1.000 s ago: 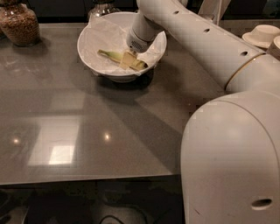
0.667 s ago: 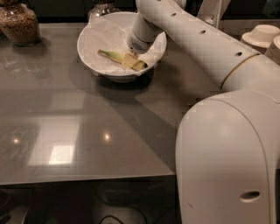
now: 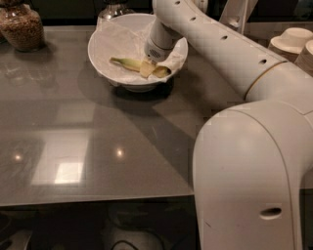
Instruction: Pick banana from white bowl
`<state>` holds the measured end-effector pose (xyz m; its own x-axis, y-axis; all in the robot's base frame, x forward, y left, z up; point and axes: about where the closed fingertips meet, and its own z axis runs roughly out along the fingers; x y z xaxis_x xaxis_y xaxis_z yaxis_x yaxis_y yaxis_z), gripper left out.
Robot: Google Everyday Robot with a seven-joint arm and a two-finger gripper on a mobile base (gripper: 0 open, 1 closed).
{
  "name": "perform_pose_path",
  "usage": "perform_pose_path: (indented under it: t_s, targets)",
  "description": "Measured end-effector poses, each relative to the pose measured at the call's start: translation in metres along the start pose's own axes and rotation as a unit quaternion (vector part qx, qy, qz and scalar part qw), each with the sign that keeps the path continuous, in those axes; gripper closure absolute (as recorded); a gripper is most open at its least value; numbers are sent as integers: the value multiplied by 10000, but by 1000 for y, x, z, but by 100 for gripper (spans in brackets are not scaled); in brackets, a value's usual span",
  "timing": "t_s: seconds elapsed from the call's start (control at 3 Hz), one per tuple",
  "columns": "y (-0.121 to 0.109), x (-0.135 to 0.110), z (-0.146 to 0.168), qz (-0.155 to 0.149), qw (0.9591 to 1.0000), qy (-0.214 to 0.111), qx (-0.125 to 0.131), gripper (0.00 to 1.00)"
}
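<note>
The white bowl (image 3: 105, 51) stands at the back of the grey table, lined with crumpled white paper. The banana (image 3: 128, 63) lies inside it, greenish stem end to the left, its right part under my gripper. My gripper (image 3: 148, 67) reaches down into the bowl from the right, at the banana's right half, and touches it there. My white arm hides the bowl's right rim.
A glass jar of brown nuts (image 3: 21, 27) stands at the back left. Stacked cream dishes (image 3: 293, 41) sit at the back right. A second glass item (image 3: 113, 9) stands behind the bowl. My arm's large white body fills the right foreground. The table's front edge (image 3: 98, 199) runs along the bottom.
My arm has shifted slightly. The gripper stays in the bowl at the banana, and the banana has moved slightly to the right.
</note>
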<state>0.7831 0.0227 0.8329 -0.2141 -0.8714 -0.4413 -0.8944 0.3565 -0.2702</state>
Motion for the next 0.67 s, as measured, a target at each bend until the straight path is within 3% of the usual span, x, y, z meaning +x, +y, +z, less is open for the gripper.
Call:
perform_pose_path:
  t_s: [0.33,0.67]
  targets:
    - [-2,-5,-6,-64,10000,-59,37,95]
    - [-2,-17,-19,-177,9996,-189,76,100]
